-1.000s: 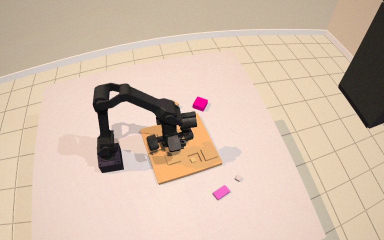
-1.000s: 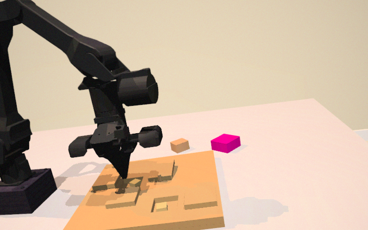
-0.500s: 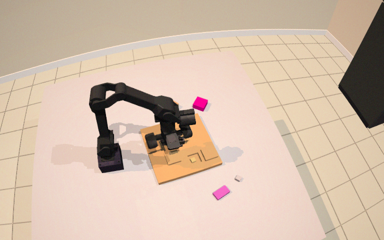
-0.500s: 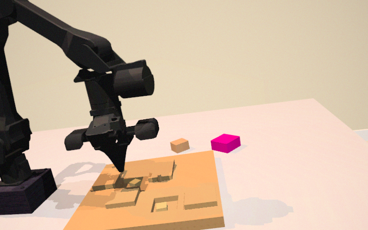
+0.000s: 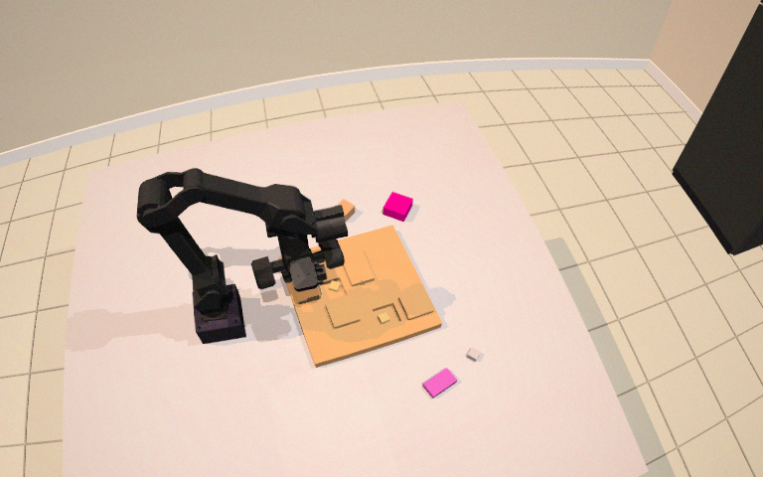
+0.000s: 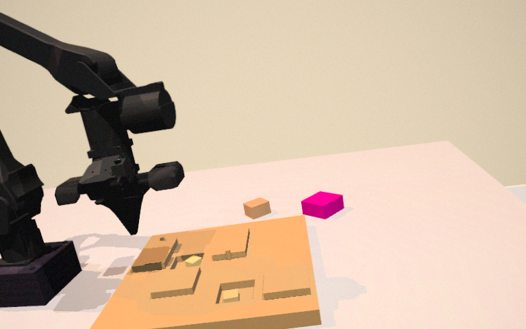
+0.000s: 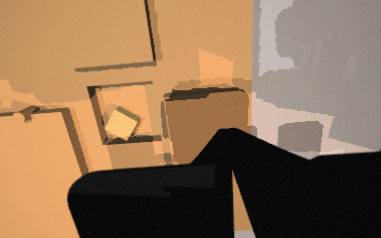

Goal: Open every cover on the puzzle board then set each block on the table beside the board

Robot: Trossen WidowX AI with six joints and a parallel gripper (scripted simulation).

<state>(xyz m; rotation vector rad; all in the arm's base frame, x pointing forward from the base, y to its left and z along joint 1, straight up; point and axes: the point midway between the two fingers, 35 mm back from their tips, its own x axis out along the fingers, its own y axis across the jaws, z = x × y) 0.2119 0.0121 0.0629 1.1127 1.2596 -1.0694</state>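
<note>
Hovering above puzzle board [image 5: 371, 337] [image 6: 271, 314] [image 7: 208, 30] | end effector [image 5: 306, 286] [image 6: 133, 234] [image 7: 227, 137] clenched, nothing grasped | yellow blocks [image 5: 334, 285] [image 6: 193, 260] [image 7: 121, 123] seen in two uncovered wells

- Puzzle board [image 5: 368, 343]: orange, flat on the pale pink table [image 5: 225, 410], set at an angle.
- Robot arm [image 5: 230, 191]: black, arching from a dark base [image 5: 235, 330] beside the board; its gripper is above the board's near-base side, fingertips hidden.
- First yellow block [image 5: 383, 317]: inside an uncovered square well, between two raised panels.
- Second yellow block [image 5: 334, 285]: in the board, just beside the gripper.
- Magenta block [image 5: 397, 206]: on the table, apart from the board.
- Orange block [image 5: 347, 210]: between magenta block and arm, partly hidden by the arm.
- Pink slab [image 5: 439, 383]: flat on the table, off the board's opposite side.
- Small pale cube [image 5: 474, 354]: near the pink slab.
</note>
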